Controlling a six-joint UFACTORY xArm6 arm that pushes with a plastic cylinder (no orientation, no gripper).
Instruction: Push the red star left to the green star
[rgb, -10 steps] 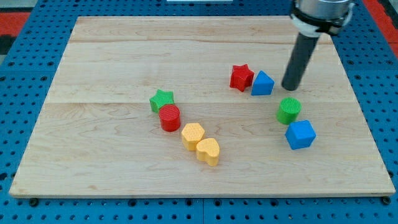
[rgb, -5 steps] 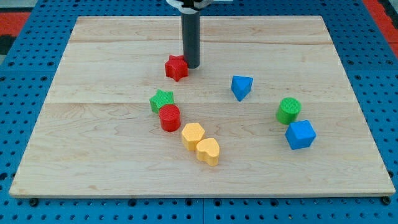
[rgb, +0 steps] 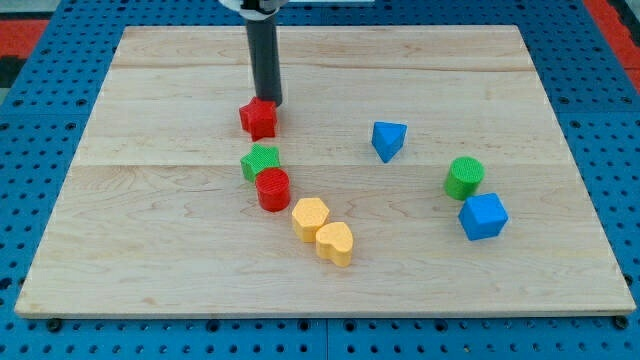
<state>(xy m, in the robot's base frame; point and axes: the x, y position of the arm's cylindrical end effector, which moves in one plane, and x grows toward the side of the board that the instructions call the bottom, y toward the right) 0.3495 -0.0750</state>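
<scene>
The red star (rgb: 258, 118) lies on the wooden board (rgb: 150, 220), left of centre. The green star (rgb: 260, 160) sits just below it, a small gap apart. My tip (rgb: 270, 103) is at the red star's upper right edge, touching or nearly touching it. The dark rod rises from there to the view's top.
A red cylinder (rgb: 273, 189) touches the green star's lower right. A yellow hexagon block (rgb: 311, 217) and a yellow heart (rgb: 335, 243) follow below it. A blue triangular block (rgb: 389, 139), a green cylinder (rgb: 464, 177) and a blue cube (rgb: 483, 215) lie to the right.
My tip swept from the right side to the left, pushing the red star left and then down-left toward the green star. The blue triangular block was shoved left and turned earlier.
</scene>
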